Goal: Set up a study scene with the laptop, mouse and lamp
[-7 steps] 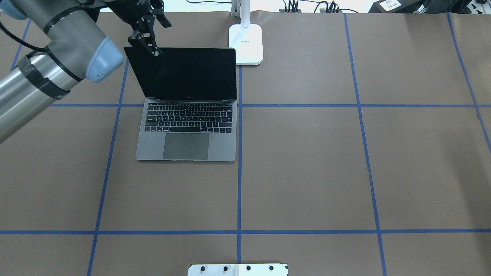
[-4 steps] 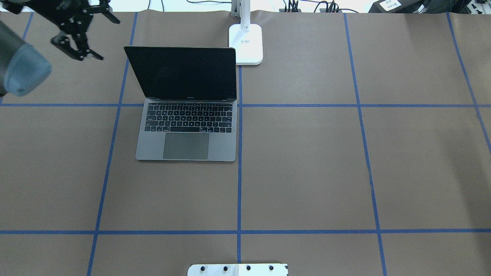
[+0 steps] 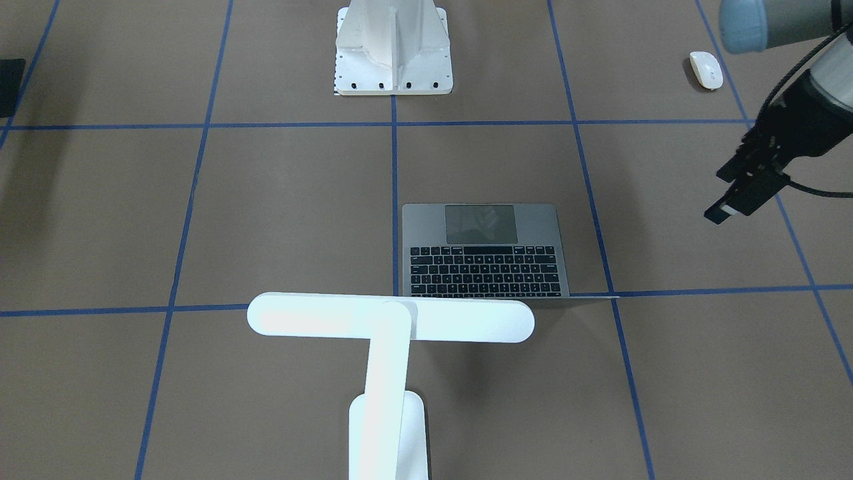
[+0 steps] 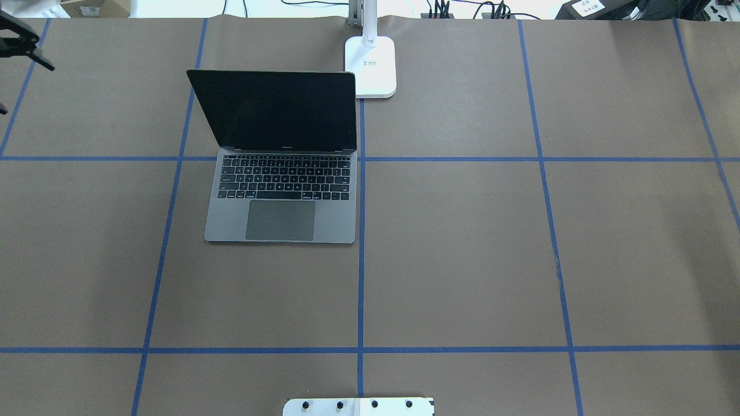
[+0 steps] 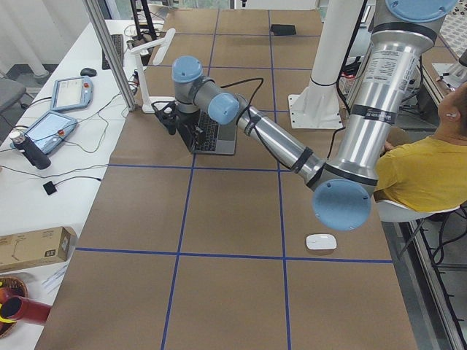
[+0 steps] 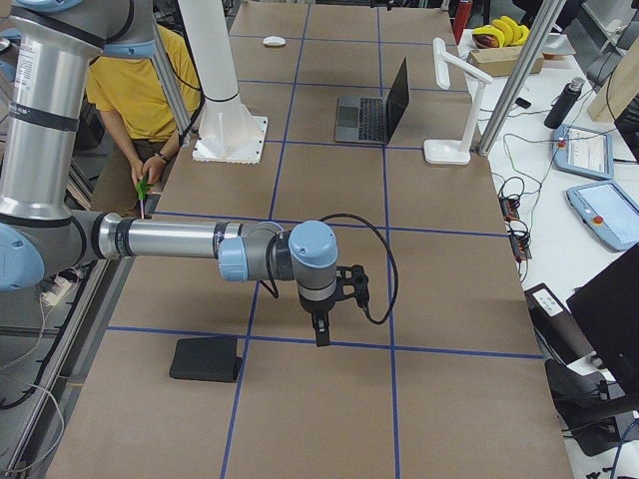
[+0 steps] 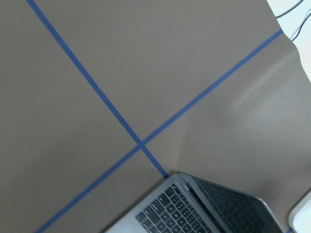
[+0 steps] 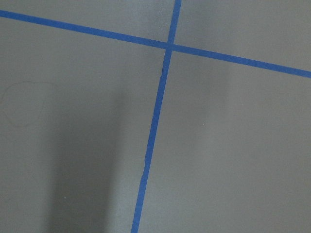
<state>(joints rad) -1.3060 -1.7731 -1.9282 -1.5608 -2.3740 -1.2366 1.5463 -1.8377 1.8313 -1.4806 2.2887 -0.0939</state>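
The grey laptop (image 4: 280, 199) stands open on the brown table, its black screen upright; it also shows in the front view (image 3: 486, 260). The white lamp stands just behind it, base (image 4: 370, 66) on the table and its bar (image 3: 390, 318) over the laptop's back edge. The white mouse (image 3: 706, 69) lies near the robot's left front corner, outside the overhead view. My left gripper (image 3: 725, 199) is open and empty, hovering left of the laptop; one of its fingers (image 4: 40, 59) shows at the overhead view's left edge. My right gripper (image 6: 321, 334) hangs over bare table far to the right; I cannot tell whether it is open or closed.
The white bolted pedestal (image 3: 393, 47) stands at the robot's side of the table. A flat black pad (image 6: 205, 359) lies near the right arm. An operator in yellow (image 5: 423, 175) sits beside the table. Blue tape lines grid the surface.
My left gripper has moved from the top left corner of the laptop's screen out to the left, almost leaving the overhead view. The laptop has not moved.
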